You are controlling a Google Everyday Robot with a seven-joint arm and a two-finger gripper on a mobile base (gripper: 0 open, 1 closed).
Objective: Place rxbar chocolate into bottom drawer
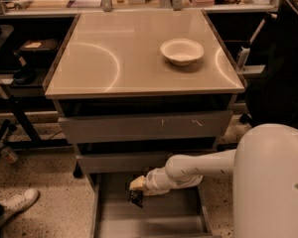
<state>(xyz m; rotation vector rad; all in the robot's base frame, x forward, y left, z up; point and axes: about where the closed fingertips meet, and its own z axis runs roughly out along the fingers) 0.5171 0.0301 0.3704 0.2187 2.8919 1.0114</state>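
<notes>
The small black-wrapped rxbar chocolate is clasped at its top edge by the pale two-finger gripper, lower centre of the frame, and is being lowered towards the floor of the pulled-out grey metal bottom drawer.

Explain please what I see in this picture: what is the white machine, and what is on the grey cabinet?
This is one camera view, looking down; where the camera is mounted is not known. The large white shape at lower right is the upper part of the robot's arm, which reaches left. At the arm's end is the pincer, over the open bottom drawer of the grey cabinet. It is closed on a small black bar, the rxbar chocolate. On the cabinet's top stands a white bowl.
</notes>
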